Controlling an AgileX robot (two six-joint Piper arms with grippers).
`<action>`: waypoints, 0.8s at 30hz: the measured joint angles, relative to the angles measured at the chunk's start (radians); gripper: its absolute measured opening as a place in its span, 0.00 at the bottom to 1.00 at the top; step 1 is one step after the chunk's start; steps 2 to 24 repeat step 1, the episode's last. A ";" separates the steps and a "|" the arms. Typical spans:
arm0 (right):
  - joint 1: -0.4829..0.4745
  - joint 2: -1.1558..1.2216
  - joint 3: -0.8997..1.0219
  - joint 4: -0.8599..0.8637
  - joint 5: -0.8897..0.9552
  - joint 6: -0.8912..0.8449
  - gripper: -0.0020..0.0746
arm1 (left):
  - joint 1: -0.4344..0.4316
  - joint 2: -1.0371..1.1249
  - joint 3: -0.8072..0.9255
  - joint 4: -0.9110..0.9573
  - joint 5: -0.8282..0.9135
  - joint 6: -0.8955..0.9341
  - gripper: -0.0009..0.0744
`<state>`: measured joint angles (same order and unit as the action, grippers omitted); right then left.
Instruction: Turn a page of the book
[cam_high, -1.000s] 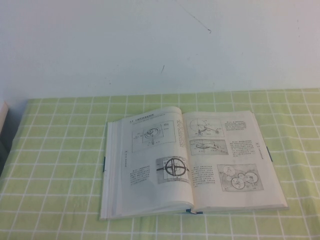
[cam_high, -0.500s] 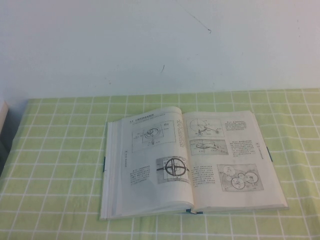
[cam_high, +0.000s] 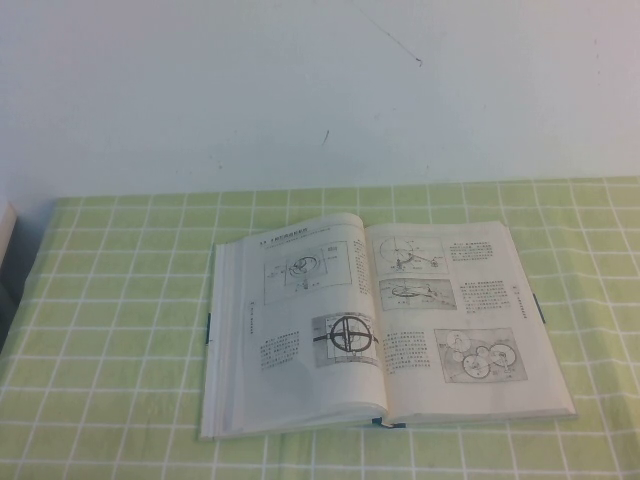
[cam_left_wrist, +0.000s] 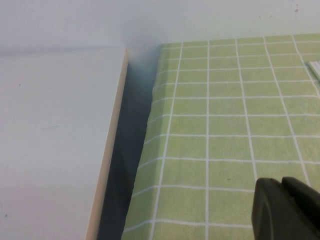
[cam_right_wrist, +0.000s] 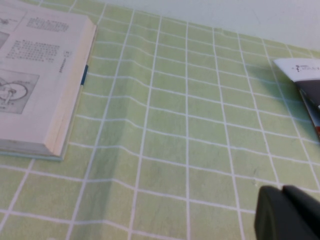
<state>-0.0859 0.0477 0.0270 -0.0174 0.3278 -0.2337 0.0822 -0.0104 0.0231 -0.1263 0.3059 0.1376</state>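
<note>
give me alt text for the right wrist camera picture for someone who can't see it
An open book with Chinese text and a gear drawing lies on a green checked tablecloth. The right gripper shows as a dark tip above bare cloth, apart from the book. A white printed item lies at the cloth's edge.

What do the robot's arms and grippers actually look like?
Very little shows. No arm appears in the high view. Each wrist view catches just a corner of its gripper: the left gripper and the right gripper are both matte black, with rounded, blocky edges and a thin seam down the middle. No cables, markings or labels are visible, and the arms behind them are out of sight.
</note>
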 joint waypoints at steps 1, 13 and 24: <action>0.000 0.000 0.000 0.000 0.000 0.000 0.02 | 0.000 0.000 0.000 0.000 0.000 0.000 0.01; 0.000 0.000 0.000 0.000 0.000 0.000 0.02 | 0.000 0.000 0.000 0.000 0.000 0.000 0.01; 0.000 0.000 0.000 0.000 0.000 0.000 0.02 | 0.000 0.000 0.000 0.000 0.000 0.000 0.01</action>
